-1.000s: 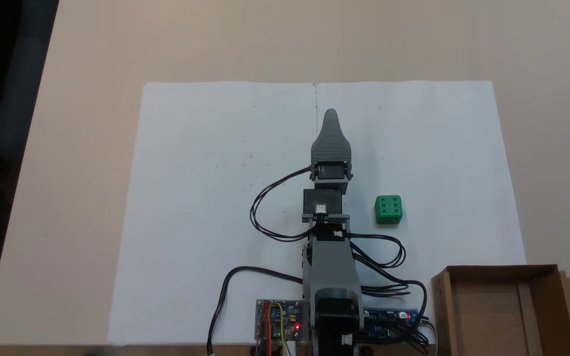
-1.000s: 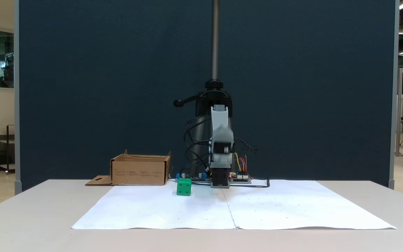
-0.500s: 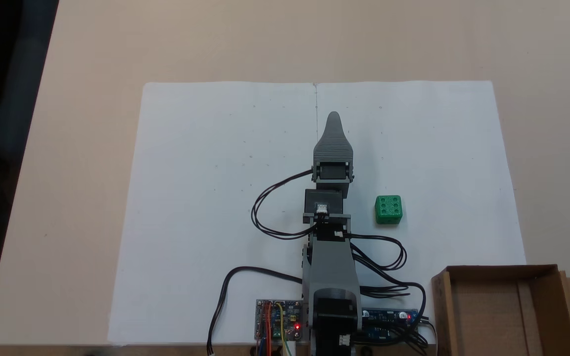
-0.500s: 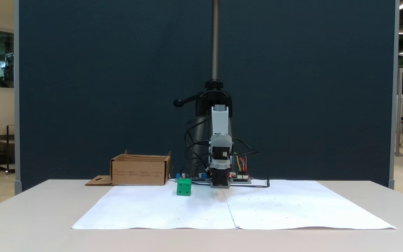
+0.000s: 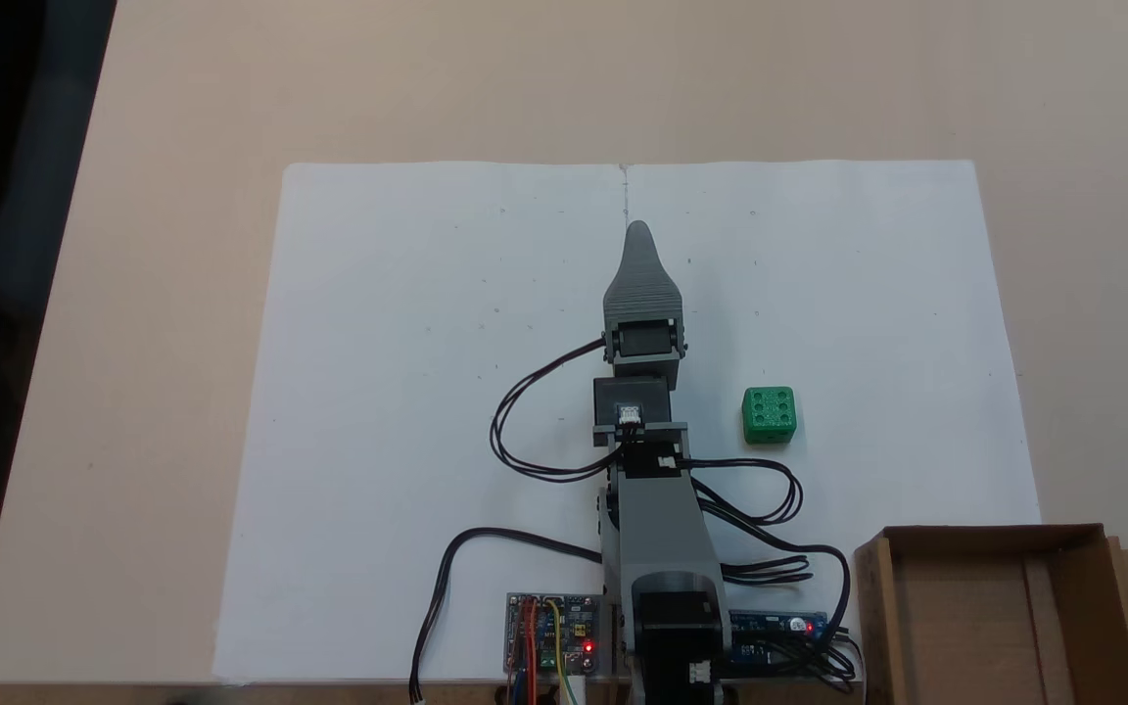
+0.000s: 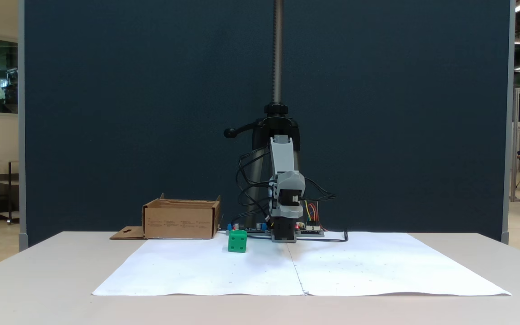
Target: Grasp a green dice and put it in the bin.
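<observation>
The green dice rests on the white paper, six pips up, and stands left of the arm's base from the front. The gripper hangs above the paper's middle seam, pointing away from the base and well apart from the dice, which lies to its right and nearer the base in the view from above. From above I see a single grey tapered tip, so the jaws lie one over the other. From the front the gripper faces the camera, raised off the table. The brown cardboard bin sits beside the base, nothing in it.
Two white paper sheets cover the tan table. Circuit boards and looping black cables crowd the arm's base. A dark blue partition and a stand pole rise behind the arm.
The arm has swung slightly, so the gripper tip has shifted left in the view from above and right in the front view. Dice and bin have not moved.
</observation>
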Controlling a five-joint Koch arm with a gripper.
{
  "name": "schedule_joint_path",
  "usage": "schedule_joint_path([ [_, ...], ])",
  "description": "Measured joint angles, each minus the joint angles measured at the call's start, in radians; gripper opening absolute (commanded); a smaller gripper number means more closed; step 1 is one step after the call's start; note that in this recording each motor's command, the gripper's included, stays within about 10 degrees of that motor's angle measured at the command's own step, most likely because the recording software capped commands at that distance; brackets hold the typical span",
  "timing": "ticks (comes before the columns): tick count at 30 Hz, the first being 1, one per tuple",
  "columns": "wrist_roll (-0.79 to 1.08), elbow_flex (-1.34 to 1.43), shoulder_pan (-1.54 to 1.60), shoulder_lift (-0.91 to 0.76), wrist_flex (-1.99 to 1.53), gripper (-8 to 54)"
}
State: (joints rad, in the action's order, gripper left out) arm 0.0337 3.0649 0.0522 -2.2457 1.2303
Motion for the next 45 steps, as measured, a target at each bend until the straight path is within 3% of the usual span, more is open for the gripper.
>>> schedule_joint_path([
  [7,0.000,0.000,0.097,0.000,-0.040,41.1],
  [14,0.000,-0.051,0.104,0.000,-0.367,41.1],
  [45,-0.003,-1.121,0.034,0.051,-2.083,41.3],
])
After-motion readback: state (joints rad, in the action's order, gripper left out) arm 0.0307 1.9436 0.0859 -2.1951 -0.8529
